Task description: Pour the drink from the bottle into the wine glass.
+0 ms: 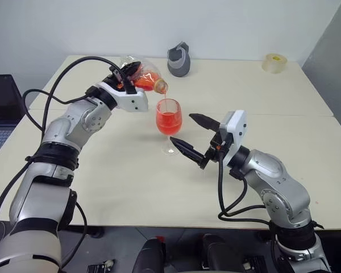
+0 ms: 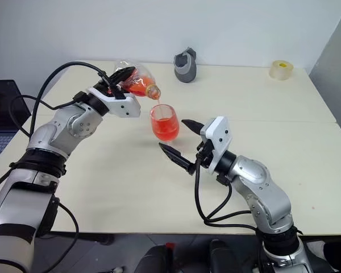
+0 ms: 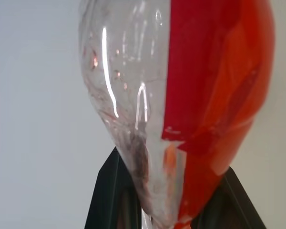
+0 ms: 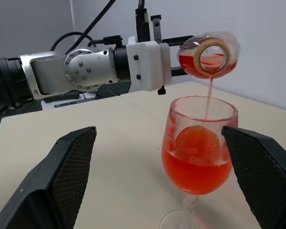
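My left gripper (image 1: 127, 78) is shut on the clear plastic bottle (image 1: 146, 78), which is tipped with its mouth over the wine glass (image 1: 169, 122). A thin stream of the red drink (image 4: 209, 98) runs from the bottle's mouth into the glass. The glass stands upright on the table, about half full of red drink (image 4: 196, 167). My right gripper (image 1: 194, 135) stands open beside the glass on its right, one finger on each side of the stem's height, not touching it. In the left wrist view the bottle (image 3: 181, 95) shows close up, part clear, part red.
A grey jug-like object (image 1: 179, 60) stands at the back of the cream table (image 1: 131, 187). A roll of tape (image 1: 274, 62) lies at the far right back corner. A dark object (image 1: 3, 102) sits off the table's left edge.
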### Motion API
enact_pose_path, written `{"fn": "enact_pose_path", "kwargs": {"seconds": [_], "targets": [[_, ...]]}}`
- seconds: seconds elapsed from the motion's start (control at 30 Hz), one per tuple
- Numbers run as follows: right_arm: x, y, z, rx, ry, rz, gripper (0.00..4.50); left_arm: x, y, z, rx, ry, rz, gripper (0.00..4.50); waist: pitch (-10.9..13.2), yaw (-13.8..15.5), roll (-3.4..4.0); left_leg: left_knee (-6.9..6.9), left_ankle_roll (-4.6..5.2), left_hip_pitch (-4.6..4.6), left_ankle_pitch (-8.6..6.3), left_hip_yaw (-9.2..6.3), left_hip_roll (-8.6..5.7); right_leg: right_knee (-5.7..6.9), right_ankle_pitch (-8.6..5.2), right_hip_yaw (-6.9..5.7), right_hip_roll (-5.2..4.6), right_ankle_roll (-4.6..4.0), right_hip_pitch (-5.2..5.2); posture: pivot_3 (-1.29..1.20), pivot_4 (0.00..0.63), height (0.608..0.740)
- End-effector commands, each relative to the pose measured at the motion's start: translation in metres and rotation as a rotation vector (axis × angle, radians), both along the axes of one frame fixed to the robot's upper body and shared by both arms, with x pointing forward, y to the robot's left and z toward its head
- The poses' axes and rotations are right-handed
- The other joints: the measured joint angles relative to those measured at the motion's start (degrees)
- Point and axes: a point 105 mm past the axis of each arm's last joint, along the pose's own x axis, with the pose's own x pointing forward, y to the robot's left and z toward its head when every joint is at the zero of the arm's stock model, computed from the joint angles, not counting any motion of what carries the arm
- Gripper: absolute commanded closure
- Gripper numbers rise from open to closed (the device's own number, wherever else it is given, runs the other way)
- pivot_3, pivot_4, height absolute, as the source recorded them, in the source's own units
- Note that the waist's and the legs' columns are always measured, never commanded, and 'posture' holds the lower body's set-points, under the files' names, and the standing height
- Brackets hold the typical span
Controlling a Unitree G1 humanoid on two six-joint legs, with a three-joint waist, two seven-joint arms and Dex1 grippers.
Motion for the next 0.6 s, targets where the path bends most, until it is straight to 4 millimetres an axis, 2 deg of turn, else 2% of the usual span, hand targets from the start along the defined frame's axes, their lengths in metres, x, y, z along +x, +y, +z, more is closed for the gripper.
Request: {"fn": "enact_pose_path", "kwargs": {"seconds": [0.03, 0.2, 0.37, 0.47, 0.53, 0.6], "targets": [[-0.010, 0.002, 0.015, 0.025, -0.065, 0.037, 0.00, -0.007, 0.001, 0.017, -0.084, -0.029, -0.022, 3.75, 0.0, -0.1, 0.00, 0.00, 0.00, 0.01, 0.00, 0.00, 0.01, 0.01, 0.00, 0.01, 0.00, 0.00, 0.00, 0.00, 0.150, 0.740], [-0.012, 0.004, 0.015, 0.009, -0.070, 0.067, 0.00, -0.008, 0.007, 0.018, -0.253, 0.036, -0.026, 3.75, 0.0, -0.1, 0.00, 0.01, 0.00, -0.01, 0.00, -0.03, 0.01, 0.02, 0.00, 0.01, 0.00, 0.00, 0.00, 0.00, 0.150, 0.740], [-0.015, 0.007, 0.013, -0.040, -0.072, 0.113, 0.00, -0.004, 0.028, 0.014, -0.510, 0.140, 0.015, 3.75, 0.0, -0.1, 0.00, 0.04, 0.00, 0.00, 0.00, -0.03, 0.00, 0.03, 0.00, 0.01, 0.00, 0.00, 0.00, 0.00, 0.150, 0.740], [-0.016, 0.006, 0.010, -0.083, -0.067, 0.140, 0.00, 0.001, 0.045, 0.001, -0.716, 0.249, 0.035, 3.75, 0.0, -0.1, 0.00, 0.04, 0.00, 0.01, 0.00, -0.04, 0.00, 0.04, 0.00, 0.00, 0.00, 0.00, 0.00, 0.00, 0.150, 0.740], [-0.017, 0.006, 0.009, -0.108, -0.059, 0.154, 0.00, 0.004, 0.056, -0.015, -0.842, 0.332, 0.037, 3.75, 0.0, -0.1, 0.00, 0.05, 0.00, 0.00, 0.00, -0.04, 0.01, 0.04, 0.00, 0.00, 0.00, 0.00, 0.01, 0.00, 0.150, 0.740], [-0.016, 0.006, 0.008, -0.125, -0.050, 0.161, 0.00, 0.003, 0.062, -0.029, -0.881, 0.378, 0.041, 3.75, 0.0, -0.1, 0.00, 0.05, 0.00, 0.00, 0.00, -0.04, 0.01, 0.04, 0.00, 0.00, 0.00, -0.01, 0.01, 0.00, 0.150, 0.740]]}}
